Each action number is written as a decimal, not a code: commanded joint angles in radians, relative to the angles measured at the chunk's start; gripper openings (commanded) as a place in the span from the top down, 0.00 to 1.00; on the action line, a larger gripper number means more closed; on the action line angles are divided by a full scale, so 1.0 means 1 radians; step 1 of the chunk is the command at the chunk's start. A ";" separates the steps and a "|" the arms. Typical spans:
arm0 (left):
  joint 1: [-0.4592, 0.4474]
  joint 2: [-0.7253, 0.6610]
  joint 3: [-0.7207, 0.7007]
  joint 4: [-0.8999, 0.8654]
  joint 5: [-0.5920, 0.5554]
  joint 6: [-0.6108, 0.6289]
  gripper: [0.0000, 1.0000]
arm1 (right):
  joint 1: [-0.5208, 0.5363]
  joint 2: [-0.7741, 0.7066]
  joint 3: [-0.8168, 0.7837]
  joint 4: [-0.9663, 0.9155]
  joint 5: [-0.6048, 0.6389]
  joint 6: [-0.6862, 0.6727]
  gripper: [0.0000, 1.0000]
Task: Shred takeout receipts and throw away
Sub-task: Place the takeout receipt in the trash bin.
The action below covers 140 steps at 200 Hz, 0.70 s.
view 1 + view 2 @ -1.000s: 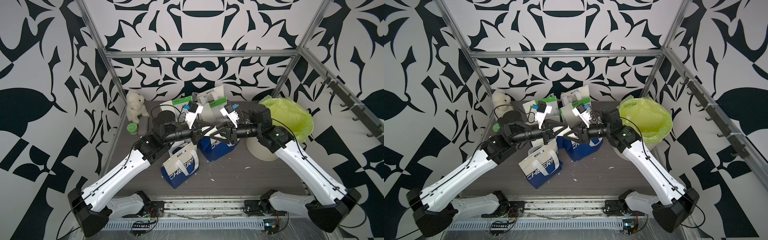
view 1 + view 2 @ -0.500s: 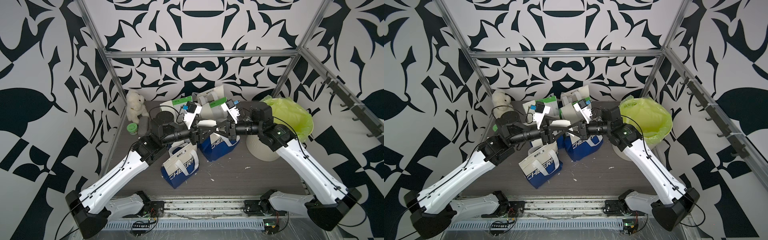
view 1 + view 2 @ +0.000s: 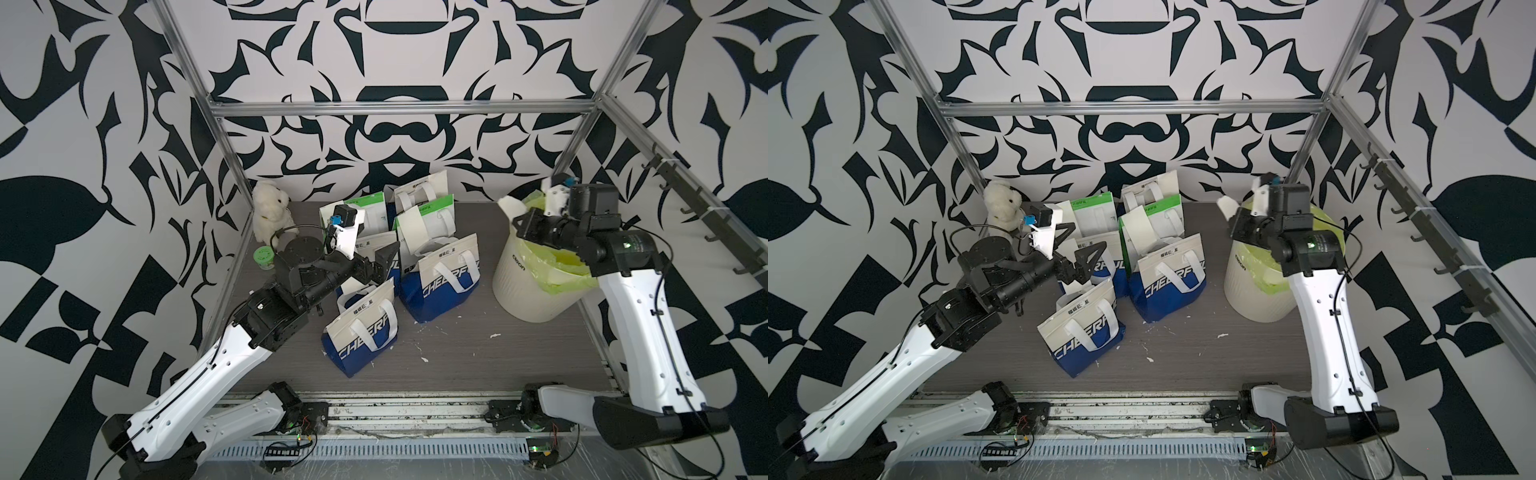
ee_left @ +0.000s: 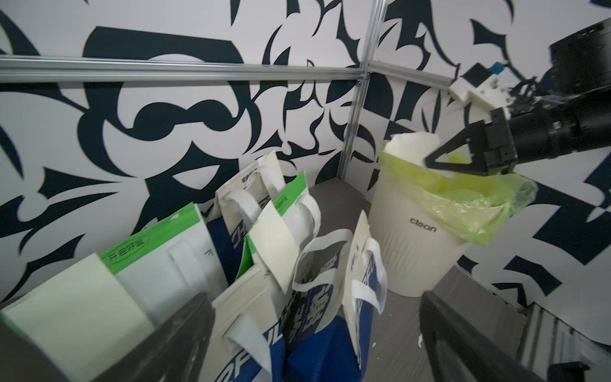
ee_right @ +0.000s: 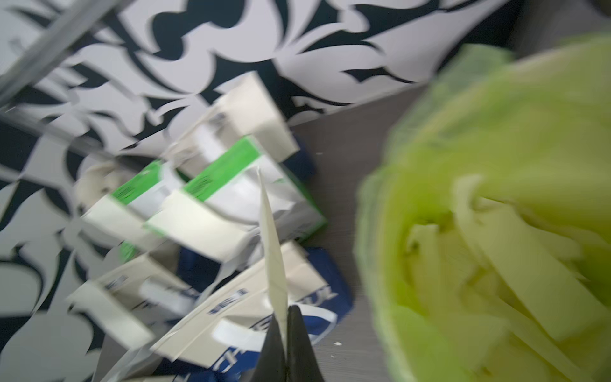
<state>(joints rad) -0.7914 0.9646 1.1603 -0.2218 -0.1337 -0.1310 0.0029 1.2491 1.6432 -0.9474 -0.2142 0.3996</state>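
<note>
at the rim of the bin, a torn receipt piece is held pinched in the right gripper, carried from the centre; the left gripper has been spread above the bags. a drop is judged next. strips inside the liner are shown only by the right wrist view.

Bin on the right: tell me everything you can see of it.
The bin is a cream-white, ribbed round tub, plastic by its look, lettered "clean". It stands upright on the table near the right rear corner. A lime-green liner folds over its rim; pale paper strips lie inside. The right tool, shut on a slip, hangs over the rim.
</note>
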 commanded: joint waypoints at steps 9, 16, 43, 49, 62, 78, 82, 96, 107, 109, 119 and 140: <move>0.000 -0.029 -0.046 -0.080 -0.094 0.037 0.01 | -0.129 0.044 0.040 -0.131 0.042 0.020 1.00; 0.000 -0.032 -0.048 -0.089 -0.099 0.047 0.00 | -0.149 0.061 0.037 -0.138 0.039 0.019 1.00; 0.001 -0.031 -0.048 -0.123 -0.115 0.067 0.01 | -0.179 0.113 0.045 -0.153 0.017 0.013 0.85; 0.001 -0.030 -0.048 -0.130 -0.122 0.067 0.00 | -0.179 0.125 0.054 -0.162 0.004 0.009 0.70; 0.004 -0.025 -0.048 -0.144 -0.126 0.070 0.00 | -0.179 0.151 0.079 -0.183 -0.005 0.000 0.51; 0.013 -0.021 -0.050 -0.156 -0.136 0.068 0.01 | -0.180 0.159 0.099 -0.186 -0.013 -0.017 0.37; 0.016 -0.020 -0.051 -0.158 -0.140 0.067 0.01 | -0.179 0.158 0.104 -0.188 -0.008 -0.021 0.34; 0.025 -0.017 -0.053 -0.158 -0.173 0.062 0.01 | -0.180 0.159 0.129 -0.206 0.022 -0.039 0.28; 0.039 -0.012 -0.051 -0.164 -0.190 0.060 0.00 | -0.180 0.157 0.153 -0.217 0.052 -0.055 0.27; 0.042 -0.011 -0.050 -0.166 -0.189 0.060 0.00 | -0.180 0.157 0.156 -0.220 0.059 -0.058 0.27; 0.062 -0.005 -0.044 -0.179 -0.190 0.060 0.01 | -0.179 0.159 0.182 -0.236 0.086 -0.067 0.27; 0.122 0.006 -0.023 -0.214 -0.189 0.050 0.00 | -0.179 0.151 0.237 -0.265 0.112 -0.097 0.26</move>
<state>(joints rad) -0.7242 0.9592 1.1194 -0.3870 -0.2985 -0.0776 -0.1753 1.4399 1.8023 -1.1679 -0.1581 0.3527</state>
